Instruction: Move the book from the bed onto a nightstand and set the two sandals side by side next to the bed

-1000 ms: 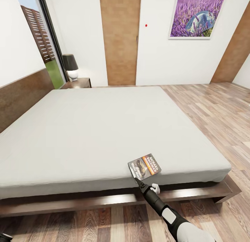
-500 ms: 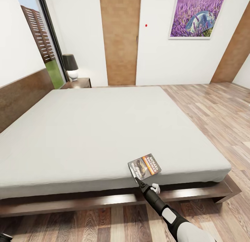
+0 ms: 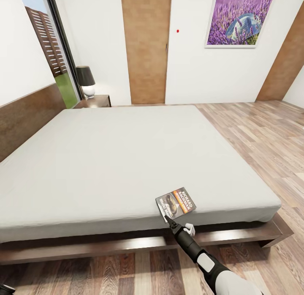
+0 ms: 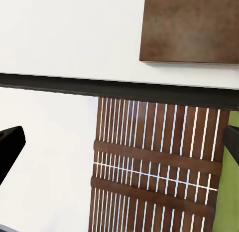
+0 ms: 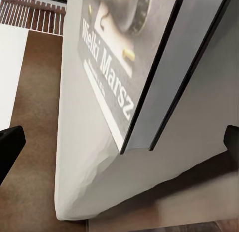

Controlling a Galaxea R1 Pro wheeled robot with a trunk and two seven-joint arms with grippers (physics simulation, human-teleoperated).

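Book (image 3: 176,203) flat on bed (image 3: 105,159) near edge | right pincer (image 3: 169,221) released, tips at book's corner

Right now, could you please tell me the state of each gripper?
Left gripper: open, holding nothing.
Right gripper: open, fingers spread either side of the book at the bed edge, not yet gripping it.

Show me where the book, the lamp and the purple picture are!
book (image 3: 176,203), head view, middle of its cover.
lamp (image 3: 85,76), head view, on its dark shade.
picture (image 3: 241,17), head view, middle of the lavender print.
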